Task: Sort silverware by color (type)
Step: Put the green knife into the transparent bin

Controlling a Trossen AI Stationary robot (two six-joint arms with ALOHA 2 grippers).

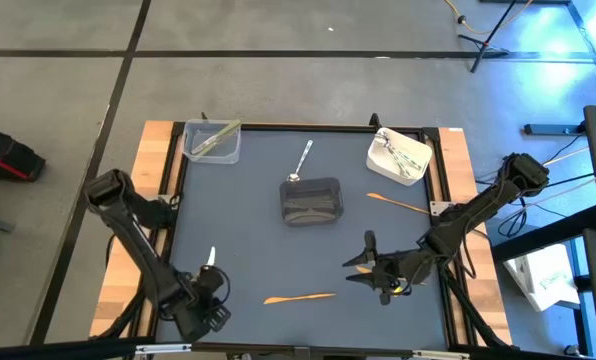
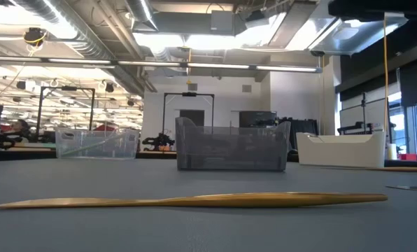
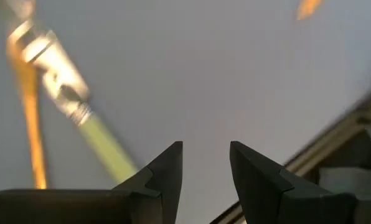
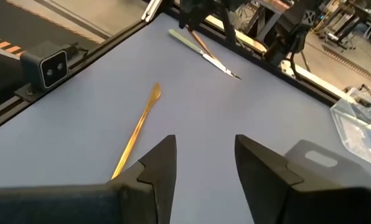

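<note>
An orange utensil (image 1: 300,297) lies flat near the table's near edge, and it crosses the low view (image 2: 194,201). Another orange one (image 1: 398,204) lies right of the dark grey container (image 1: 311,200). A silver spoon (image 1: 301,160) lies just beyond that container. My right gripper (image 1: 356,268) (image 4: 205,146) is open and hovers right of the near orange utensil (image 4: 139,134). My left gripper (image 1: 210,275) (image 3: 205,152) is open at the near left. Before it lie a green-handled silver utensil (image 3: 79,112) (image 4: 204,53) and a thin orange one (image 3: 27,112).
A clear container (image 1: 213,140) at the far left holds an olive-green utensil. A white container (image 1: 400,155) at the far right holds several utensils. A raised black frame (image 1: 308,127) borders the mat. The near orange utensil lies between the two grippers.
</note>
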